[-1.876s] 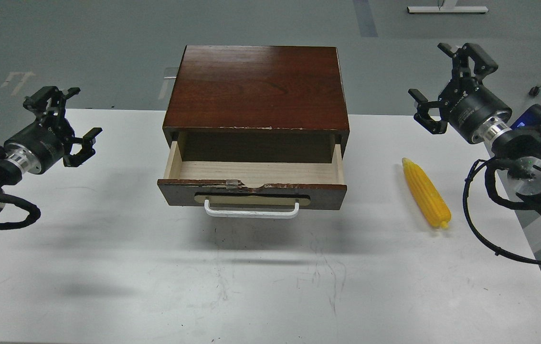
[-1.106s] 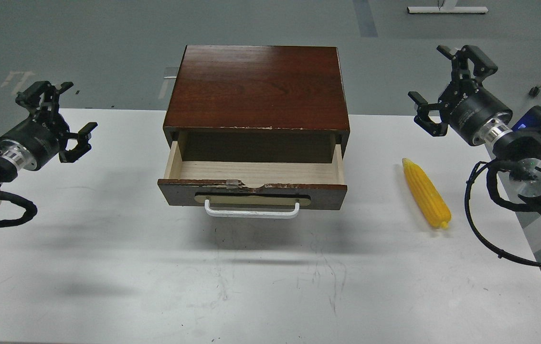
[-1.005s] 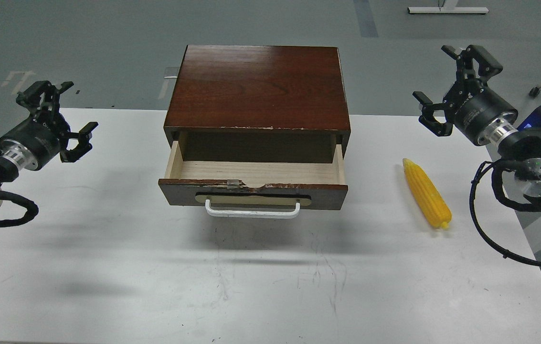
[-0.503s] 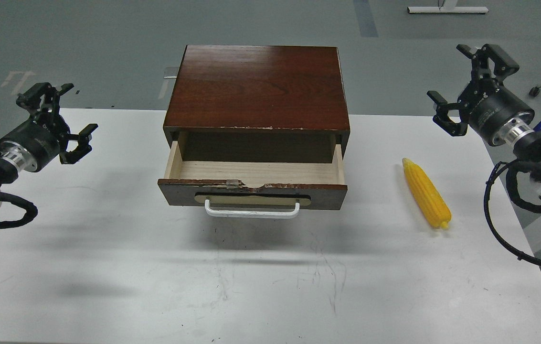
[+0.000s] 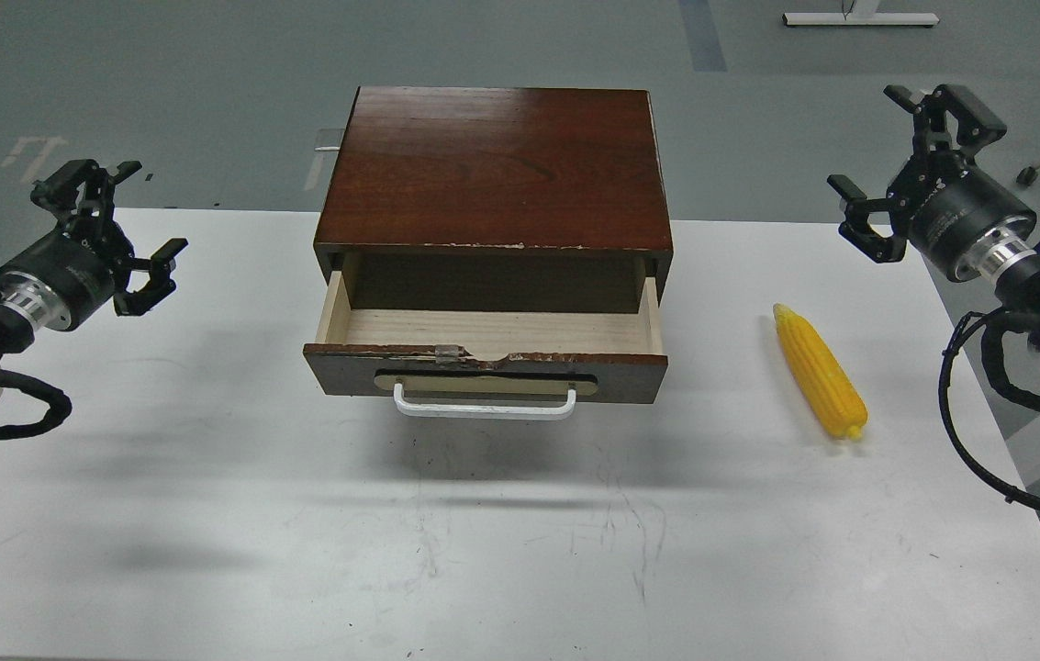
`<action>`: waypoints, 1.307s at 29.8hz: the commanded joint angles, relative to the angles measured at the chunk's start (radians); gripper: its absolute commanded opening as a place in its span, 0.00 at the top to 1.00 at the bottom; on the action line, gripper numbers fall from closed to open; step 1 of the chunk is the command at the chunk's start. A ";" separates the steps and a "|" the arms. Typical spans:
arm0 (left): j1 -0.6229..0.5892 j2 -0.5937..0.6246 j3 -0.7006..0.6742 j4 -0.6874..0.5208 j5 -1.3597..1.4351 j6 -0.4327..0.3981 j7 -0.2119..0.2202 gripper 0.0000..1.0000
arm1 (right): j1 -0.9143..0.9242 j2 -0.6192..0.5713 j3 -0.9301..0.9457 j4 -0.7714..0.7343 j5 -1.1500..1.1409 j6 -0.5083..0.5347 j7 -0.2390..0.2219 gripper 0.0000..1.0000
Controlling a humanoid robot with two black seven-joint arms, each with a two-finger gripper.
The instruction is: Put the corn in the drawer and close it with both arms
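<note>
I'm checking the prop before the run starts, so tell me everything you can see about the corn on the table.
The corn is a long, tapered, bright yellow cob with rows of kernels and a plastic-looking sheen. It lies flat on the white table, right of the open drawer and apart from it. Its narrow tip points away from the robot, its blunt end nearer and angled right. Only the table touches it; the open right gripper hangs farther back to the right.

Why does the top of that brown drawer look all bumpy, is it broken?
Yes, a bit. The drawer has a chipped, ragged top edge on its front, with a notch near the middle. The wooden box's front edge above it is scuffed pale too. The corn looks fine.
</note>
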 commanded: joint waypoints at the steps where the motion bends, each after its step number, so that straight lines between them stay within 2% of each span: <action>1: 0.000 0.001 0.000 0.000 0.000 0.000 0.000 0.02 | 0.000 -0.008 0.000 0.005 0.000 -0.002 0.000 0.00; 8: -0.002 -0.005 0.005 0.000 0.000 0.000 0.000 0.02 | 0.034 -0.031 -0.022 0.011 -0.066 -0.003 0.006 0.00; 11: -0.005 -0.002 0.005 0.000 0.000 0.000 0.000 0.02 | 0.070 -0.093 -0.061 0.055 -0.300 -0.031 0.012 0.00; 17: -0.006 -0.003 0.006 -0.001 0.000 0.000 -0.002 0.02 | 0.075 -0.238 -0.087 0.145 -0.679 -0.193 -0.003 0.03; 20: -0.008 -0.003 0.008 -0.001 0.002 0.000 -0.002 0.02 | 0.074 -0.315 -0.106 0.149 -0.971 -0.201 -0.011 0.06; 21: -0.008 -0.003 0.008 -0.001 0.002 0.000 -0.002 0.02 | 0.074 -0.315 -0.106 0.149 -0.973 -0.201 -0.011 0.06; 23: -0.008 -0.003 0.008 -0.001 0.002 0.000 -0.002 0.02 | 0.060 -0.366 -0.111 0.157 -1.137 -0.204 -0.037 0.06; 26: -0.006 -0.003 0.008 -0.001 0.000 0.000 -0.002 0.02 | 0.045 -0.399 -0.164 0.174 -1.227 -0.213 -0.098 0.08; 29: -0.006 -0.003 0.006 -0.001 0.002 0.000 -0.003 0.02 | 0.040 -0.404 -0.247 0.178 -1.284 -0.270 -0.118 0.09; 34: -0.006 -0.002 0.005 -0.001 0.000 0.000 -0.003 0.02 | 0.029 -0.374 -0.394 0.165 -1.480 -0.368 -0.120 0.09; 39: -0.006 0.000 0.005 -0.001 0.000 0.000 -0.005 0.02 | 0.011 -0.251 -0.437 0.090 -1.480 -0.388 -0.118 0.09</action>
